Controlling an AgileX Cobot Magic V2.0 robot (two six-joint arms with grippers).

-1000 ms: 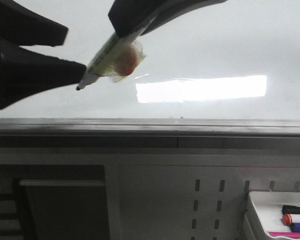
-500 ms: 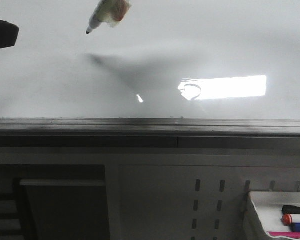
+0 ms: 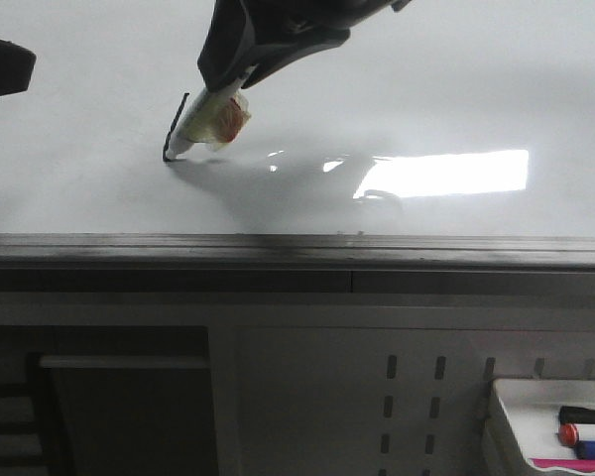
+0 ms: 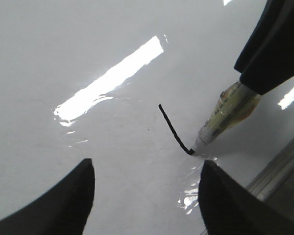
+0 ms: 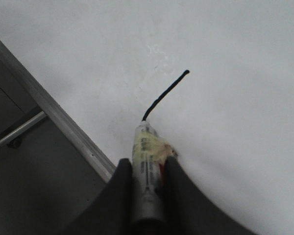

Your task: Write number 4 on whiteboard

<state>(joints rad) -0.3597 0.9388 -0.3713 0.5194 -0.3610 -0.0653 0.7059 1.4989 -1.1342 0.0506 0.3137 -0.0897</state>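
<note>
The whiteboard (image 3: 456, 89) is glossy white with a bright reflection. My right gripper (image 3: 233, 74) is shut on a marker (image 3: 210, 119) wrapped in yellowish tape. The marker's tip touches the board at the lower end of one short slanted black stroke (image 3: 176, 127), the only mark of the number 4 on the board. The right wrist view shows the same grip (image 5: 147, 164), marker (image 5: 146, 147) and stroke (image 5: 166, 95). My left gripper (image 4: 147, 169) is open and empty, hovering close to the board beside the stroke (image 4: 174, 129) and the marker (image 4: 225, 115). Only one of its fingers (image 3: 2, 64) shows in the front view.
The grey metal rail (image 3: 297, 248) runs along the board's lower edge and also shows in the right wrist view (image 5: 54, 115). Below it are a perforated grey panel (image 3: 416, 397) and a dark opening (image 3: 119, 416). A small white tray (image 3: 521, 416) at the lower right holds spare markers (image 3: 587, 434).
The marker rose to the top of the view, then came down onto the board, where a short slanted black stroke has appeared. The left gripper drew back to the left edge.
</note>
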